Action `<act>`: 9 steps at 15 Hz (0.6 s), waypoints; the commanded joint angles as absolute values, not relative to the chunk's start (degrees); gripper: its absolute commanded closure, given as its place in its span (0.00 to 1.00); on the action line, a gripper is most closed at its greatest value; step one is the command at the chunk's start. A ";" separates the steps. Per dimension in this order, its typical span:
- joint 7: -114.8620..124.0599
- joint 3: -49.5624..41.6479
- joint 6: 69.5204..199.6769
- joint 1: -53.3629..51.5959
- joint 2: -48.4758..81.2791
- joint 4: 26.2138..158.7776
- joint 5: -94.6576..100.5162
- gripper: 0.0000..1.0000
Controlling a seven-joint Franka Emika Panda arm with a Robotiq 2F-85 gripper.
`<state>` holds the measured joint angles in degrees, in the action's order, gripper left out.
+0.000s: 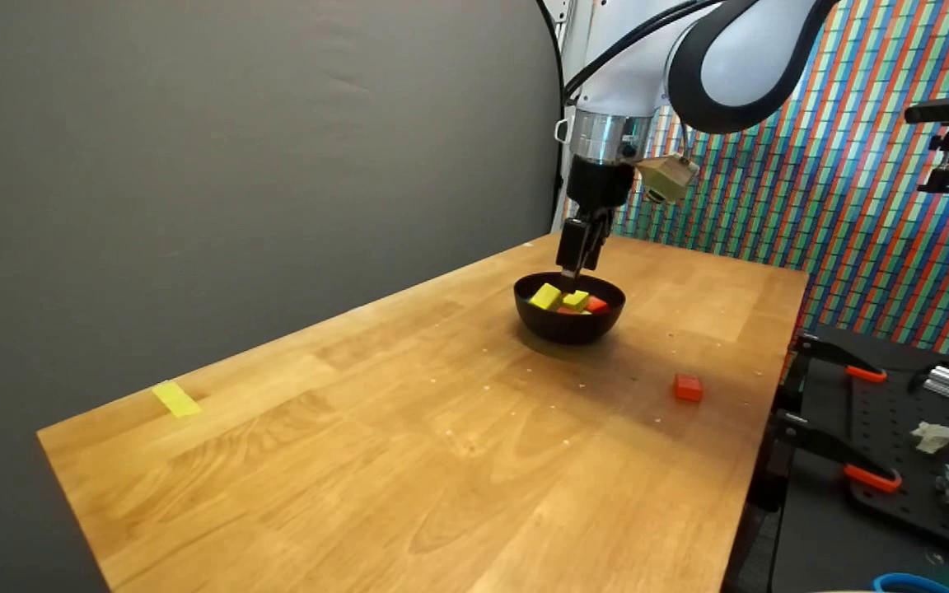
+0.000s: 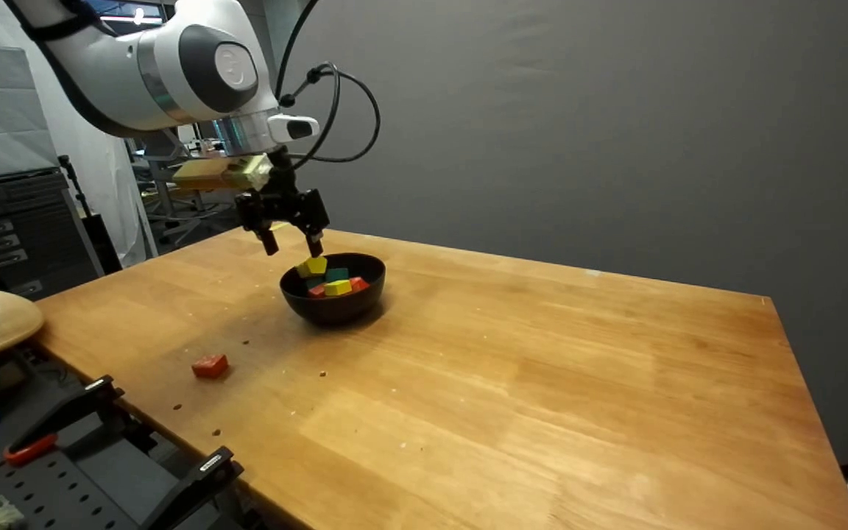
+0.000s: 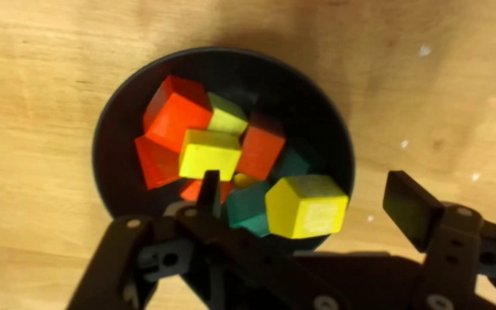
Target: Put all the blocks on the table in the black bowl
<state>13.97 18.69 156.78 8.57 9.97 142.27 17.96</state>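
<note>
A robot gripper (image 2: 293, 246) hangs above a black bowl (image 2: 332, 313), its two fingers spread wide and holding nothing. In the wrist view, one finger shows over the bowl, the other past its rim. Beneath the gripper, red-orange, yellow and green blocks (image 3: 179, 118) are heaped in the bowl. A yellow block (image 3: 305, 206) sits high by the rim, between the fingers, with a gap on each side. The step in hand looks to be releasing it into the bowl. Well apart from the gripper, nearer the viewer in both exterior views, a red block (image 1: 688, 387) lies on the wooden table (image 1: 441, 494). The next move likely calls for rising clear, then reaching out and lowering around the red block.
</note>
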 commanded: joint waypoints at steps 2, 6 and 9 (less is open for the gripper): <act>-5.49 32.70 149.93 18.58 3.04 147.50 6.05 0.00; -21.94 37.23 136.93 20.51 -5.86 150.27 -8.10 0.00; -18.38 22.07 135.41 5.94 -2.48 148.66 -6.63 0.00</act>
